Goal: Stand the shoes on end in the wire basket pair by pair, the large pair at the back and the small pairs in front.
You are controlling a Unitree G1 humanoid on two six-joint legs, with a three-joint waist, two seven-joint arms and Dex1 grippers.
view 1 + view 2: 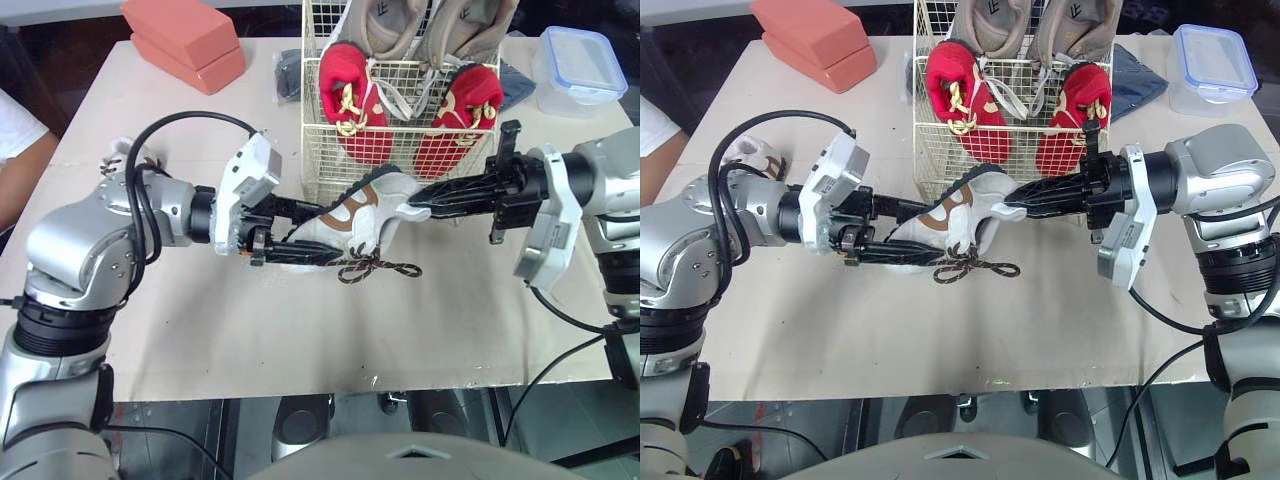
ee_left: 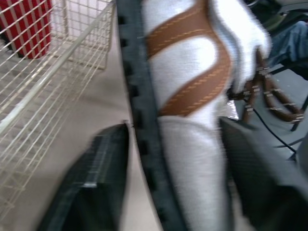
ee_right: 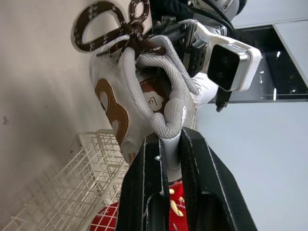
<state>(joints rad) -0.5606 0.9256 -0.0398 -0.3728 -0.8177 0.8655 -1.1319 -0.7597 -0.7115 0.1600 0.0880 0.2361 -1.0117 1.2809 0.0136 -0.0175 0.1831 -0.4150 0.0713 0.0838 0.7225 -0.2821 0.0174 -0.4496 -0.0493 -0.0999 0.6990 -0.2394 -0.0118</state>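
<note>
Left eye view: left gripper (image 1: 315, 232) closes around and right gripper (image 1: 412, 200) clenches the brown-trimmed sneaker (image 1: 358, 218) just beside the wire basket (image 1: 318, 152), probably to upend it.

A pale beige table (image 1: 200, 330) (marked at its near edge) spans the scene — dark floor (image 1: 450, 440) beneath.

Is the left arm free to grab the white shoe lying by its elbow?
Probably not yet. The left pincer is closing around the white-and-brown shoe, which the right pincer grips. The other shoe lies near its elbow, an awkward reach.
</note>
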